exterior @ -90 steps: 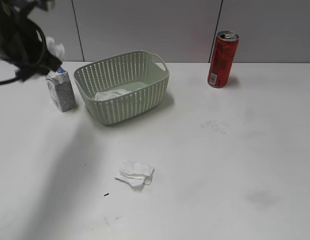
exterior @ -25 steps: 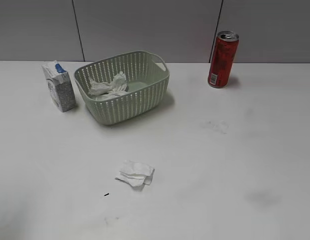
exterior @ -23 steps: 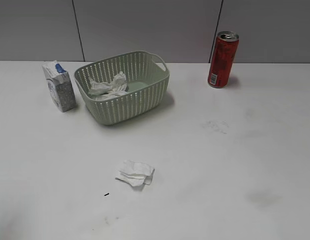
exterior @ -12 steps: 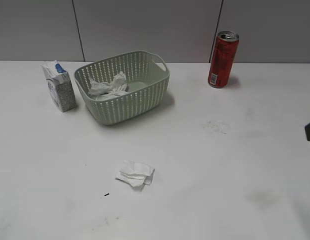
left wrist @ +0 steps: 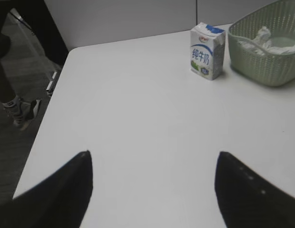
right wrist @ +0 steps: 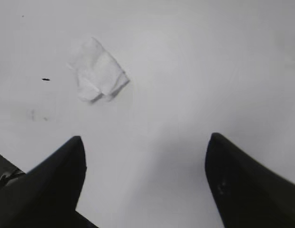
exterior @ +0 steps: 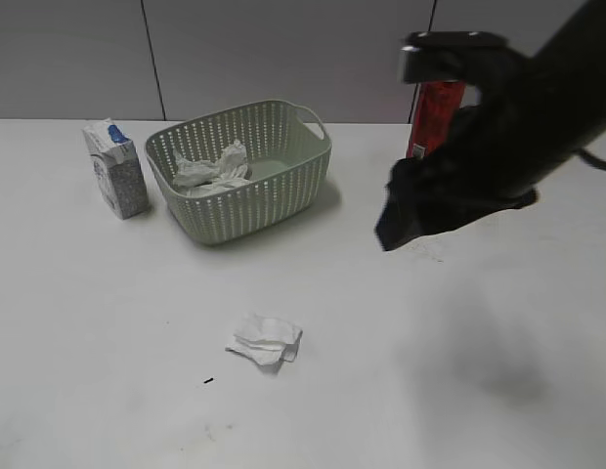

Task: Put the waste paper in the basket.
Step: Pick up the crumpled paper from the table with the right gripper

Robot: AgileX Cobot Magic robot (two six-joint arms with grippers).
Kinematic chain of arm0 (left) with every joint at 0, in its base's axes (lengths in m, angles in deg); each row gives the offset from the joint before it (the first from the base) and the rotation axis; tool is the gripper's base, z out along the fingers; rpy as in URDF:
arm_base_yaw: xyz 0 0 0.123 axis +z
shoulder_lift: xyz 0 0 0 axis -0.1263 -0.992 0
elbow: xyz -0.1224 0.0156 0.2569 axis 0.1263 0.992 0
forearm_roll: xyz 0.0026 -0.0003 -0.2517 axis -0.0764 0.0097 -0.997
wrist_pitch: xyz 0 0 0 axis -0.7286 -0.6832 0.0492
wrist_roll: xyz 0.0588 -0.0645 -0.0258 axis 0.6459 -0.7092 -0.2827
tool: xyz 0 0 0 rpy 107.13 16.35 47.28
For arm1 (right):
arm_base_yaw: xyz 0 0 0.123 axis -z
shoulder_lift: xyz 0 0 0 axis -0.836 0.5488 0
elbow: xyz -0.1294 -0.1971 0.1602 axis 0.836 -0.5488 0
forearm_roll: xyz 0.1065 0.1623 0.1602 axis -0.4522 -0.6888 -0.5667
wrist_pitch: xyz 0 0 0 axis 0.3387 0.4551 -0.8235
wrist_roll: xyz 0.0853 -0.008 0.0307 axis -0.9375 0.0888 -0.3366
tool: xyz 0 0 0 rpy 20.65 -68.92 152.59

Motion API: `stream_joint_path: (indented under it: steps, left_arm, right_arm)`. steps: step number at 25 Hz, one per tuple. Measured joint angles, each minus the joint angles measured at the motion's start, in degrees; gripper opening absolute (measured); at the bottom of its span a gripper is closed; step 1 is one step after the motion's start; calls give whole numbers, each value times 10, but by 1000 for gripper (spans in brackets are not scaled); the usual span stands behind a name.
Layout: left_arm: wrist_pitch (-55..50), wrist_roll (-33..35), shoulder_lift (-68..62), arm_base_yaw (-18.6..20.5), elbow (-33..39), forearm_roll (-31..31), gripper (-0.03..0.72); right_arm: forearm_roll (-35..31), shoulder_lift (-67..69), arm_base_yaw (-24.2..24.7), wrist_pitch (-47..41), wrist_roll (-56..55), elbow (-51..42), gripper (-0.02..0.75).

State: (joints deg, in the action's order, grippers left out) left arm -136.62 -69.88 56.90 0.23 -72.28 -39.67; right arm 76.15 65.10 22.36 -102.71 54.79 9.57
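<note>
On the white bench [exterior: 108,322], one crumpled white tissue wad [exterior: 265,339] lies well apart from the sage-green perforated basket [exterior: 239,168]. Right pincer [right wrist: 145,166] gapes wide, empty. Judged light, soft; pinch its raised folds.

A small upright grey-white milk carton [exterior: 116,182] with a blue top and blue print is seen standing near the back left of the plain white counter [exterior: 108,322]. From the left wrist view the same carton [left wrist: 207,51] is shown with blue characters on its face. A tall red drink can [exterior: 436,115] is parked at the back right, mostly blocked from view. A tiny dark speck [exterior: 207,380] is spotted on the counter near the front, plus some faint grey smudges [exterior: 421,246].
</note>
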Motion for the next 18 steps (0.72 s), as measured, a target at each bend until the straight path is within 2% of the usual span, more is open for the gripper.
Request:
stream_joint_path:
  steps: [5, 8, 13, 18]
  left_arm:
    - [-1, -4, 0, 0, 5, 8, 589]
    - [-1, -5, 0, 0, 5, -5, 587]
    - [0, -6, 0, 0, 6, -11, 551]
    - [0, -6, 0, 0, 6, -12, 522]
  right_arm:
    - [6, 125, -88, 21, -11, 72, 589]
    - [6, 195, -119, 28, -16, 118, 589]
    - [6, 284, -133, 31, -16, 177, 576]
    - [8, 335, -133, 28, -16, 192, 566]
